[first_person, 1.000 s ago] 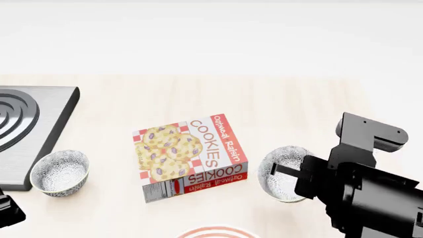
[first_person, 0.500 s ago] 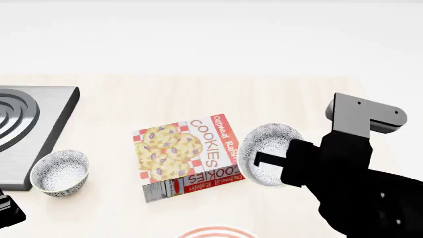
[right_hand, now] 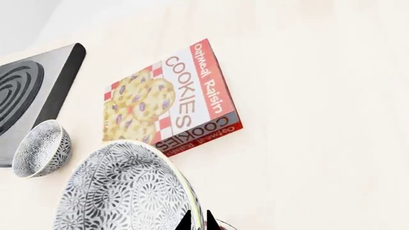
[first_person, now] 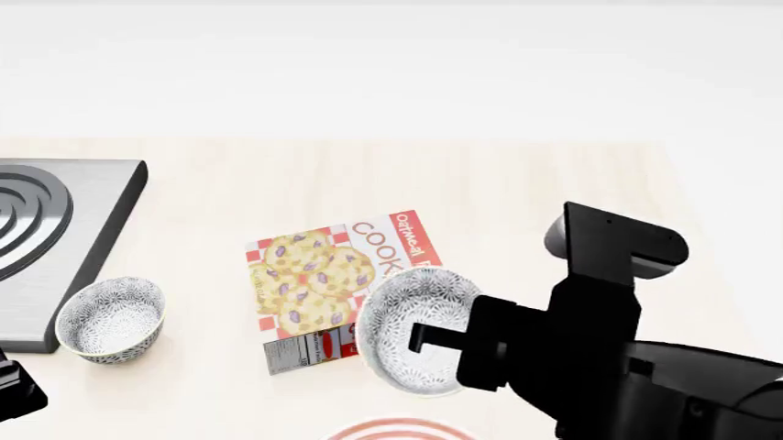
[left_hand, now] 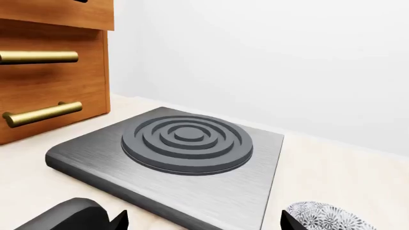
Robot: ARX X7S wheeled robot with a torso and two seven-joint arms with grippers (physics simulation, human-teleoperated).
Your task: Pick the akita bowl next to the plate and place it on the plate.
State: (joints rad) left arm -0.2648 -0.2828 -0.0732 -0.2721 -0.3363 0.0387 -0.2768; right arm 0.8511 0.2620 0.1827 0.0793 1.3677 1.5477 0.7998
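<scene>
The right claw (first_person: 423, 339) is clamped on the rim of a small round akita bowl (first_person: 416, 328), white with a dense grey-black pattern. It holds the bowl tilted and lifted off the pale wooden worktop (first_person: 514, 192), in front of the near right corner of a flat red-and-white box of oatmeal raisin cookies (first_person: 330, 280) that lies face up. Just below the bowl in the head view, only the far rim of the large white plate with red stripes (first_person: 398, 428) peeks in at the frame's bottom edge. In the right wrist view the patterned bowl (right_hand: 124, 191) fills the near foreground, with the thin black fingertips (right_hand: 188, 221) pinching its edge.

A second, matching patterned bowl (first_person: 110, 319) stands upright on the worktop to the left, just beside the corner of a brushed grey metal hotplate with dark concentric rings (first_person: 43, 229). A small black part of the left claw (first_person: 18, 390) shows at the lower left; I cannot tell whether it is wide or narrow. The left wrist view shows a wooden drawer unit with brass handles (left_hand: 51, 72) beyond the hotplate.
</scene>
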